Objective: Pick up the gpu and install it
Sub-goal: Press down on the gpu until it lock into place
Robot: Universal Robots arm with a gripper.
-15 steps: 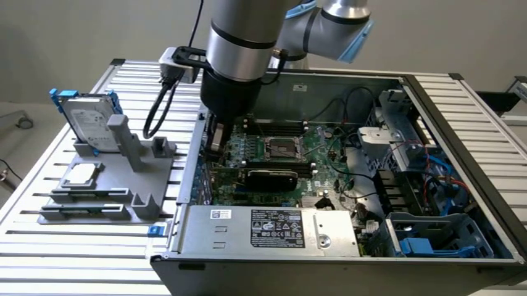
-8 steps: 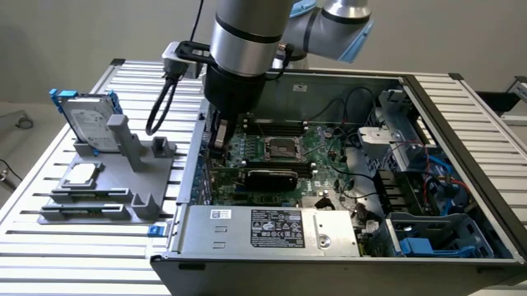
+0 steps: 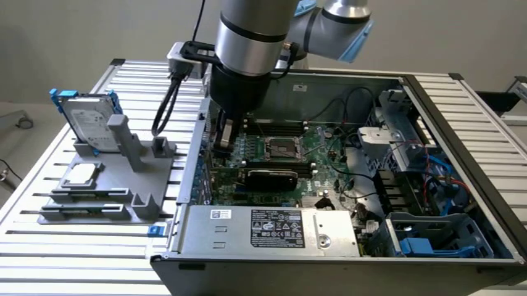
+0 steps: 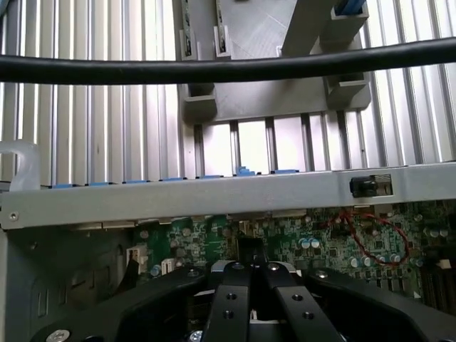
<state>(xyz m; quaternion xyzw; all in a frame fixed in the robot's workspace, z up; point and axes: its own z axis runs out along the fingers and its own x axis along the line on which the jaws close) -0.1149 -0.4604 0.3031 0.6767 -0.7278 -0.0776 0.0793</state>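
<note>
Gripper reaches down inside the open computer case, its black fingers drawn together over the green motherboard, with nothing visibly clamped between them. In the exterior view the arm comes down from above near the case wall that faces the holder, and the fingers end well above the board's surface.

Just beside the gripper, toward the front of the case, the gpu sits on the motherboard with its black rounded shroud showing; whether it is fully seated in a slot I cannot tell. Beyond the gpu's far side lies the square processor socket.

Outside the case, beyond the wall nearest the gripper, a grey holder rests on the slatted aluminium table. It carries a silver hard drive in a blue frame, standing upright, and a small square silver chip lying flat. A black cable crosses the wrist view above the case wall
</note>
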